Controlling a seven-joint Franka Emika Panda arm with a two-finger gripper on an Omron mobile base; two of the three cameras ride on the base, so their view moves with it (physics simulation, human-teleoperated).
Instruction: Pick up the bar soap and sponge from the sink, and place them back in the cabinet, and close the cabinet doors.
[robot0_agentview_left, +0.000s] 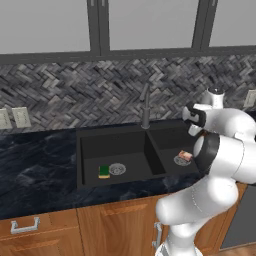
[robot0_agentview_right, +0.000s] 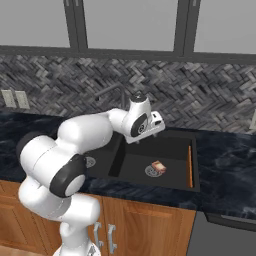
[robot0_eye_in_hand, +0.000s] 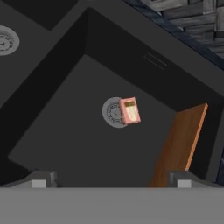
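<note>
Left base view: we list the sink (robot0_agentview_left: 90, 145), matte black with two basins, set in a dark marbled counter (robot0_agentview_left: 35, 170). The sponge (robot0_agentview_left: 104, 171), green over yellow, lies on the floor of the left basin just beside its round silver drain. The bar soap (robot0_agentview_left: 185, 156) lies in the right basin, overlapping the edge of that drain, partly behind the white arm. A dark faucet (robot0_agentview_left: 146, 107) stands behind the divider. Two wall outlets (robot0_agentview_left: 15, 118) sit on the herringbone backsplash.

Right base view: we note the bar soap (robot0_agentview_right: 158, 167) in the right basin on the edge of its drain. A brown wooden board (robot0_agentview_right: 190, 166) stands upright along that basin's right wall. We cannot tell the claw's state here.

Hand view: we record the bar soap (robot0_eye_in_hand: 130, 110), pinkish with a paler top, resting half over the drain, well below the gripper (robot0_eye_in_hand: 111, 179). Its finger tips stand wide apart, released, grasping nothing. The soap's top bears a faint mark we cannot read
</note>
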